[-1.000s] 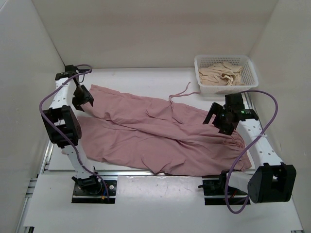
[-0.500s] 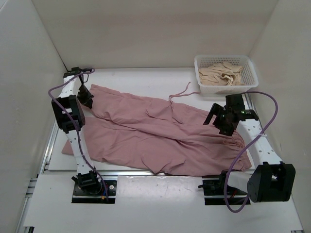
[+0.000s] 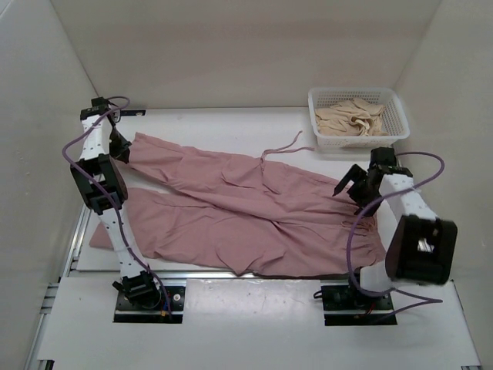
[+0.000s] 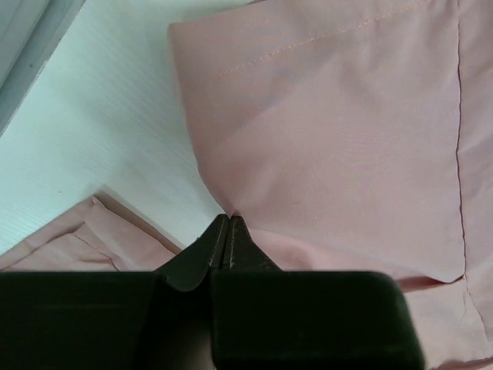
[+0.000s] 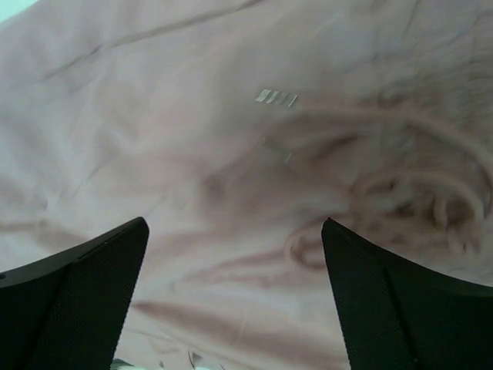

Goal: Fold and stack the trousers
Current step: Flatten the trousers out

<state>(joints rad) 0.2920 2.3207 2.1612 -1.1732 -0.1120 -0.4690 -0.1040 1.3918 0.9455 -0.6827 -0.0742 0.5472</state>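
The dusty-pink trousers (image 3: 246,208) lie spread across the white table, legs to the left and waist to the right. Their thin drawstring (image 3: 285,146) trails toward the back. My left gripper (image 3: 119,148) is at the far leg's cuff, jaws pressed together on the fabric edge (image 4: 229,220). In the left wrist view the cuff (image 4: 323,123) stretches away from the tips. My right gripper (image 3: 350,185) hovers over the gathered waistband (image 5: 400,185). It is wide open (image 5: 235,223), with nothing between its fingers.
A white mesh basket (image 3: 359,90) at the back right holds a beige garment (image 3: 350,117). The near leg's cuff (image 3: 100,235) lies flat near the table's left edge. White walls close in on both sides and the back.
My left gripper closed on the far leg's cuff and pulled it back-left, dragging the trousers a little. The right arm came down, and its gripper now sits above the waistband.
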